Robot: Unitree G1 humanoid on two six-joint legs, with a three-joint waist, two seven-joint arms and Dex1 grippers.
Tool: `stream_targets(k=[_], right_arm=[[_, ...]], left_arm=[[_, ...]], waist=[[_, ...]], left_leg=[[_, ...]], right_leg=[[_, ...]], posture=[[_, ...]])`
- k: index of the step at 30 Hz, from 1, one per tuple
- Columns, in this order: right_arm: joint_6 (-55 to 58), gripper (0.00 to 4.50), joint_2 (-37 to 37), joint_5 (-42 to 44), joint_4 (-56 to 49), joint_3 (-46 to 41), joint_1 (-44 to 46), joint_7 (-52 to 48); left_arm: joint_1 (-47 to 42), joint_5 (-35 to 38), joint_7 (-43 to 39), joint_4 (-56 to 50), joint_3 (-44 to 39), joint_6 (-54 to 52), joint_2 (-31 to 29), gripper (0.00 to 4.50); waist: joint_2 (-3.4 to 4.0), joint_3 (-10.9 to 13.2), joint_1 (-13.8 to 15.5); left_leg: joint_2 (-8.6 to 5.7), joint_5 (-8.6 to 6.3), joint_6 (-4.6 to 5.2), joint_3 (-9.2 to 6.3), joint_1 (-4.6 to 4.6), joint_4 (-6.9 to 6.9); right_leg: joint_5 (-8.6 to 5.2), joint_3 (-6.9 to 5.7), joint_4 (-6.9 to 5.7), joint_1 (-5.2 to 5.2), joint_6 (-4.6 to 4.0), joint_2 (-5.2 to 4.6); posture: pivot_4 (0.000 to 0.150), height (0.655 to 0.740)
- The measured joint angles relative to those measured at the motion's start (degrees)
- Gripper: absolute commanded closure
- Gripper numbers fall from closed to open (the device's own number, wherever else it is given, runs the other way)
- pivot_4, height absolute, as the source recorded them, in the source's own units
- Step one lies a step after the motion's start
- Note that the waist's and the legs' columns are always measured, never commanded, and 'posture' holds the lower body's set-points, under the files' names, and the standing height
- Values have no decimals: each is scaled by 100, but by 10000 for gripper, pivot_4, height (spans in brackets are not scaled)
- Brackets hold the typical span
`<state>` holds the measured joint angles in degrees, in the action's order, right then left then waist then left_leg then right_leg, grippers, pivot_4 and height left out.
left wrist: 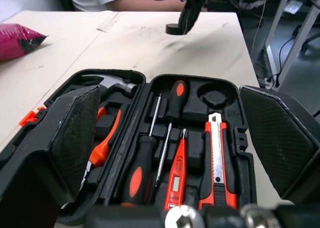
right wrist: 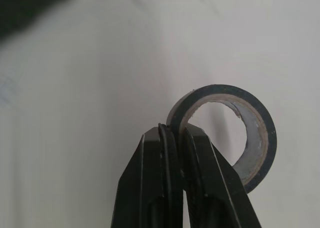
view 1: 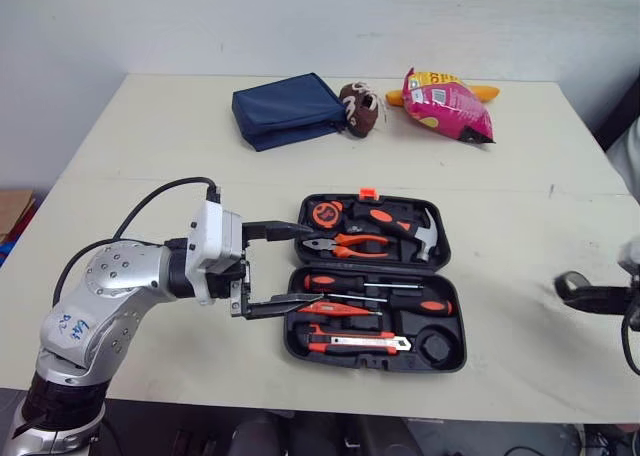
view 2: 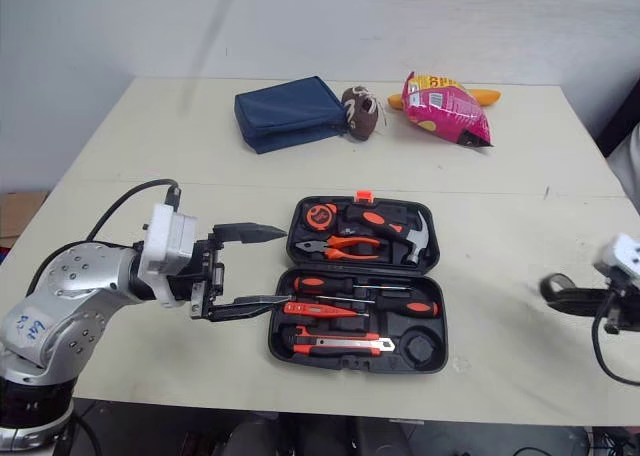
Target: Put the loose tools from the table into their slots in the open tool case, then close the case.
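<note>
So I'm pinching the black tape roll (right wrist: 260,119) by its wall in my right gripper (right wrist: 172,131) at the frame's right edge, well apart from the tool case (view 1: 292,342) at centre. Its round slot (view 1: 437,345) is sitting empty and the lid's not shut yet. My left gripper (view 1: 308,266) is gaping wide at the case's left rim, holding nothing.

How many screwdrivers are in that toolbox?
2, both in the tool case's nearer half: one screwdriver with its handle toward the robot's left, the other screwdriver reversed. The orange tester pen isn't counted.

left claw (view 2: 287,266) spread wide, right claw (right wrist: 172,131) pinched closed.
</note>
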<state>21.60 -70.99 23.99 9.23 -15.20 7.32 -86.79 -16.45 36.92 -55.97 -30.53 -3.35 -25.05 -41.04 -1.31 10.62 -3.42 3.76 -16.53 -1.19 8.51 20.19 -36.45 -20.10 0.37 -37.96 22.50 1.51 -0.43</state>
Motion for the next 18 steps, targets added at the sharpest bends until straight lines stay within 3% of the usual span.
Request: stream_targets(k=[2,8,18], right_arm=[[664,44738,-153,458,-1259,124,49,-24],[1479,44738,-148,991,-3128,982,361,99],[1582,44738,24,634,-3846,2411,930,181]], left_arm=[[11,-37,-121,15,2,77,-16,0],[-103,-106,-355,181,118,66,-207,0],[64,-155,-458,162,268,72,-232,0]], waist=[[-6,3,28],[-19,10,89],[-21,11,87]], left_leg=[[2,1,-3,-11,2,7],[-7,-14,16,-9,22,8],[-4,-22,19,-9,36,4]], right_leg=[[0,-9,5,0,0,0],[-1,-10,32,6,2,-14],[-5,-11,41,18,4,-12]], posture=[[1500,7400],[1500,7400],[1500,7400]])
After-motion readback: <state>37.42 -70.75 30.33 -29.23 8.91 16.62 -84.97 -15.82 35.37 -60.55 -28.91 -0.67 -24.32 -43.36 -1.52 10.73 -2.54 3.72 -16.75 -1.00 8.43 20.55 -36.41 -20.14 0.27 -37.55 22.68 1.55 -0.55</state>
